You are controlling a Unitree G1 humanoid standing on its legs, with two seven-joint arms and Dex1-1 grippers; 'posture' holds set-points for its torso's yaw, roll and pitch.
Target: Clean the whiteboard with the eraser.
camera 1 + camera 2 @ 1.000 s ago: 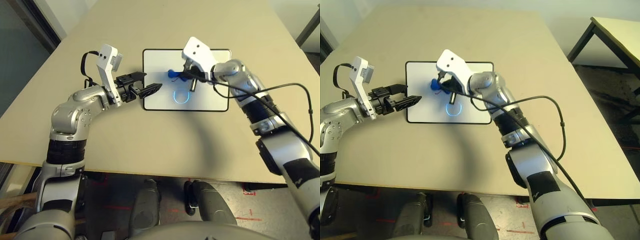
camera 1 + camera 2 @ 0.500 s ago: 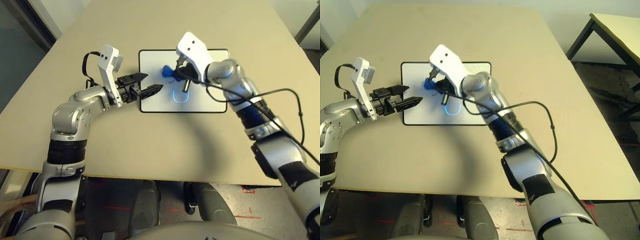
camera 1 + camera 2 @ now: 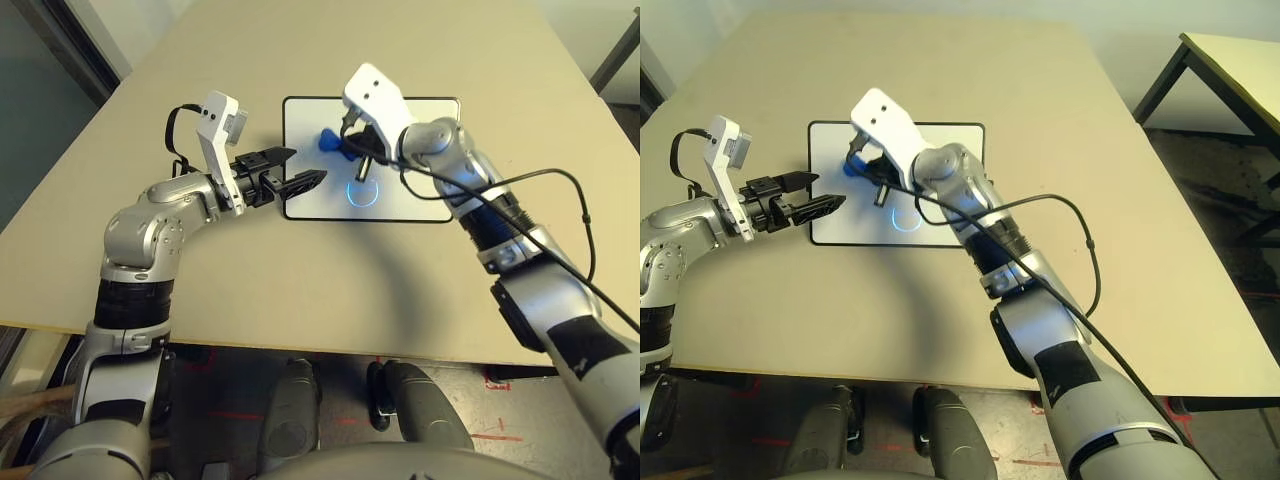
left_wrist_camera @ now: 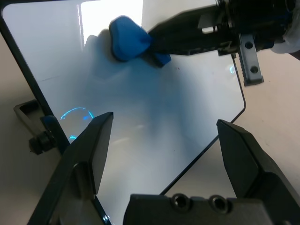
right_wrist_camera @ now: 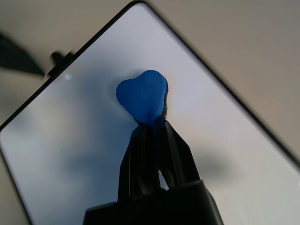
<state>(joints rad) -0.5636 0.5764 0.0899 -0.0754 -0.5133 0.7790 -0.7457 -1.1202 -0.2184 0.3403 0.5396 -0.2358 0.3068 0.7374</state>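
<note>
Swept left across board since a second ago: right claw (image 3: pixel 345 149) and eraser (image 3: pixel 329 143) now at board's (image 3: pixel 420 205) upper-left part, upper centre of frame. Soft, light, squashes under pinch; best held at tail end. Clamped on eraser. Left claw (image 3: pixel 297 168) apart, empty, at board's left edge. Worktop (image 3: pixel 300 290) beneath.
</note>
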